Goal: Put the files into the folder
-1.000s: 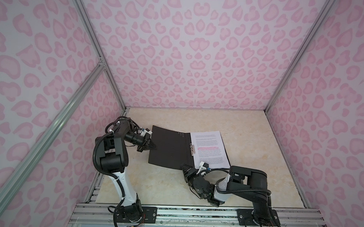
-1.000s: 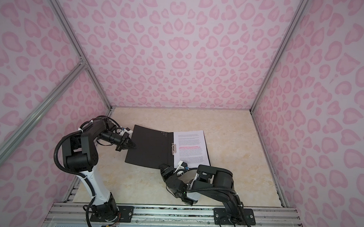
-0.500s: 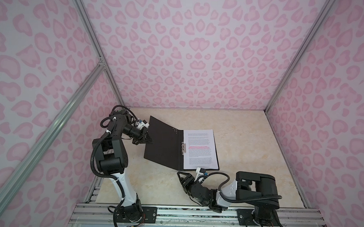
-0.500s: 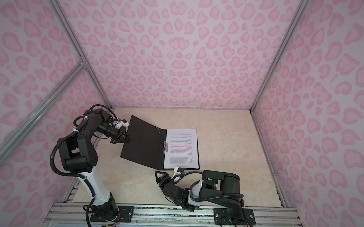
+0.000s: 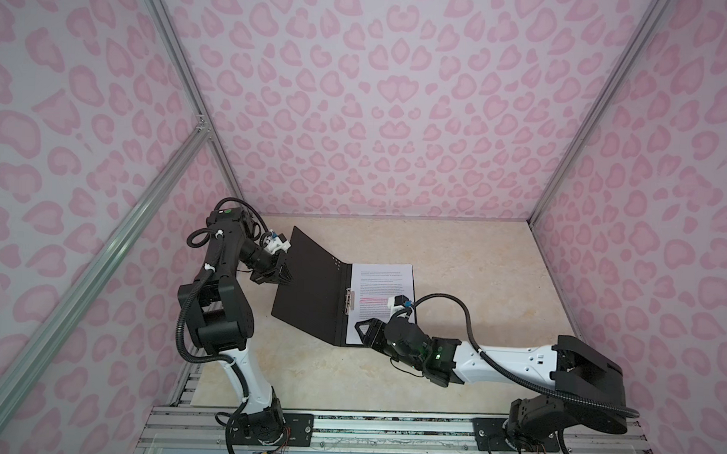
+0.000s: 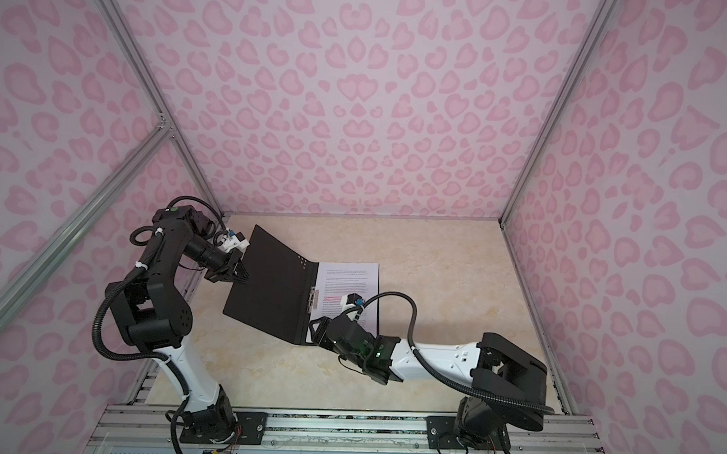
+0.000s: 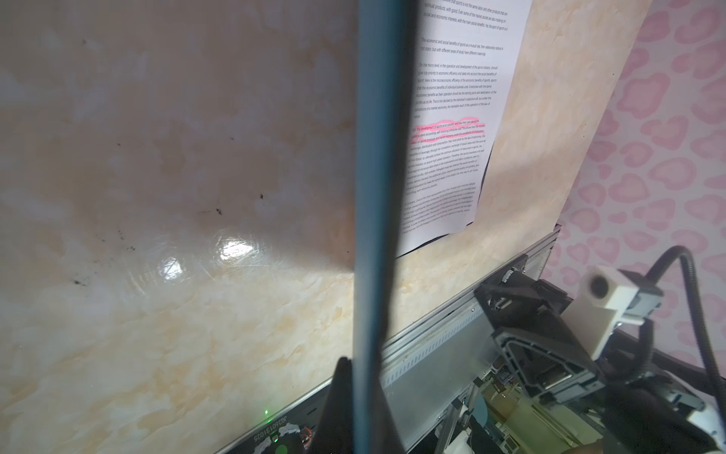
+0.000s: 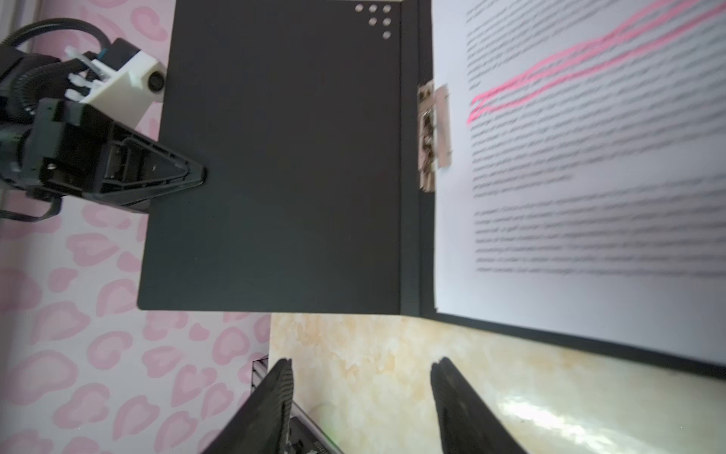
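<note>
On the table [image 5: 456, 256]: folder [image 5: 314, 288] open, files [image 5: 382, 287] inside

I see the left gripper [image 5: 286, 275] pinching its raised left cover; files lie on the right half; I read "economic and social benefits of sports"; the right gripper [image 8: 361, 371] sits near the spine, jaws spread, empty.

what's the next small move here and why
Probably swing the folder's raised cover over onto the files. The left fingers are shut on its outer edge, the sheets already lie on the other half beside the spine clip, and the open right fingers hold nothing, just off the near edge.
</note>
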Motion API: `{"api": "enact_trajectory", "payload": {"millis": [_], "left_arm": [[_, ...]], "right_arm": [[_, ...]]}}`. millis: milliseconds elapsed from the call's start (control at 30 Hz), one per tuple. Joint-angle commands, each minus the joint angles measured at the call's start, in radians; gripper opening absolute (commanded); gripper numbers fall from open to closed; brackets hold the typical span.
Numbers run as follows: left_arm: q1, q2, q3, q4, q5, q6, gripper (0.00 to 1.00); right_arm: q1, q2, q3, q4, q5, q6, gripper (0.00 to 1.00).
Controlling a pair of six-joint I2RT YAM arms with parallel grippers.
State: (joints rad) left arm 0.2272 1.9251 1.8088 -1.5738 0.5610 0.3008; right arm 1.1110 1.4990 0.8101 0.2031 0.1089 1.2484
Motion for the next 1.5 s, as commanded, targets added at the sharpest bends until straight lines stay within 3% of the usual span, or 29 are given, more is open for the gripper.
{"api": "enact_trajectory", "payload": {"millis": [0, 200, 433, 767, 833, 1033, 1467], "left_arm": [[0.0, -0.021, 0.025, -0.054, -0.034, 0.015, 0.04], [-0.004, -0.041, 0.023, -0.069, -0.035, -0.002, 0.07], [-0.025, -0.055, 0.021, -0.071, -0.009, 0.001, 0.17], [-0.061, -0.06, 0.013, -0.071, 0.031, 0.014, 0.35], [-0.07, -0.07, 0.024, -0.071, 0.036, 0.016, 0.48], [-0.12, -0.099, 0.049, -0.071, 0.101, 0.036, 0.69], [-0.308, -0.109, 0.092, -0.071, 0.285, 0.061, 0.87]], "right_arm": [[-0.085, -0.03, 0.007, -0.184, -0.144, -0.158, 0.59], [-0.298, -0.082, -0.026, -0.193, -0.311, -0.263, 0.59], [-0.438, -0.032, 0.012, -0.201, -0.481, -0.345, 0.59], [-0.479, 0.111, 0.075, -0.125, -0.602, -0.373, 0.58], [-0.486, 0.132, 0.08, -0.099, -0.619, -0.368, 0.58], [-0.502, 0.201, 0.099, -0.04, -0.67, -0.355, 0.58], [-0.551, 0.214, 0.141, -0.087, -0.718, -0.385, 0.58]]}}
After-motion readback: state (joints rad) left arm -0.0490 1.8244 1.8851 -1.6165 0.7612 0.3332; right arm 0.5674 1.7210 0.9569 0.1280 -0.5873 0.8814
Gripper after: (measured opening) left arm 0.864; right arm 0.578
